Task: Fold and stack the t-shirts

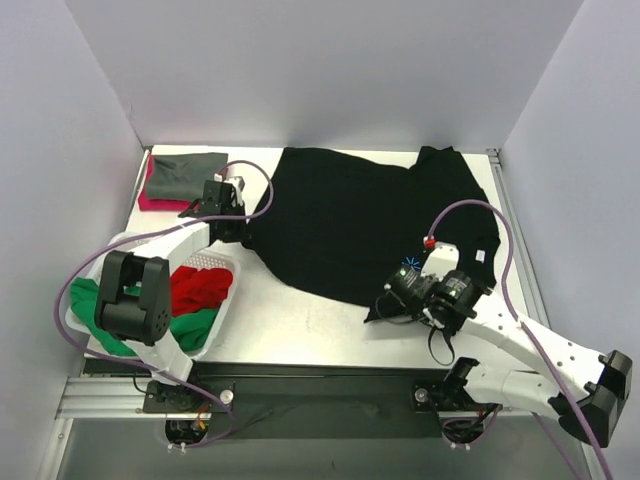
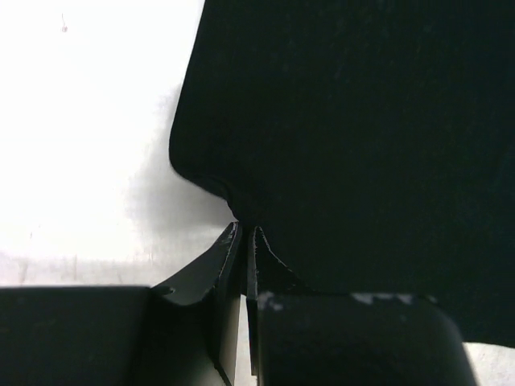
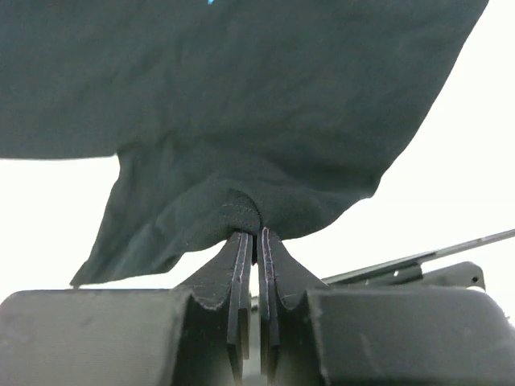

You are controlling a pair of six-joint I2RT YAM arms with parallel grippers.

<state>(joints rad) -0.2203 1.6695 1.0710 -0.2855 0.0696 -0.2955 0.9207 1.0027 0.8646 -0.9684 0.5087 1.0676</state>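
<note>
I hold the black t-shirt [image 1: 350,220] on the table [image 1: 300,325]: left end effector [image 2: 244,236] clenched on its left edge, right end effector [image 3: 254,240] on its near edge.

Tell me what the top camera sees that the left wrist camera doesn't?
Of the two, only the top view shows the white basket holding a red tee and a green tee, the folded pile at the back, and the right gripper. Only the left wrist view shows, close up, the left gripper pinching the cloth edge. Both show the black tee and the white table.
</note>
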